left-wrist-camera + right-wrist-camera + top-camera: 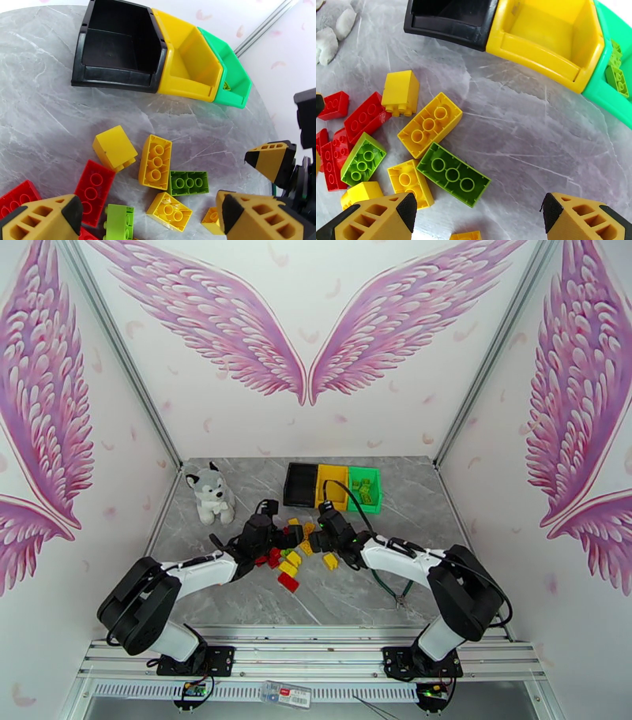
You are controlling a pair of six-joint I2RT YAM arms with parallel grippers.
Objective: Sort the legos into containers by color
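Hovering low over the red, yellow and green plastic studded bricks [428, 124] scattered on the grey marbled table [537, 130], the right gripper [478, 209] gapes wide and empty. A long green brick [453, 173] lies just ahead, likely bound for the green plastic bin [608, 94], which holds green pieces. The left gripper [152, 217] is spread open too, carrying nothing.

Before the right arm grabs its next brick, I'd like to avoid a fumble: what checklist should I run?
1. Right gripper open, empty: ok.
2. Left gripper open, empty: ok.
3. Long green plastic brick beneath the right gripper, nothing on top: ok.
4. Green rectangular plastic bin has room: ok.
5. Clearance between the two grippers over the brick pile: cannot tell.
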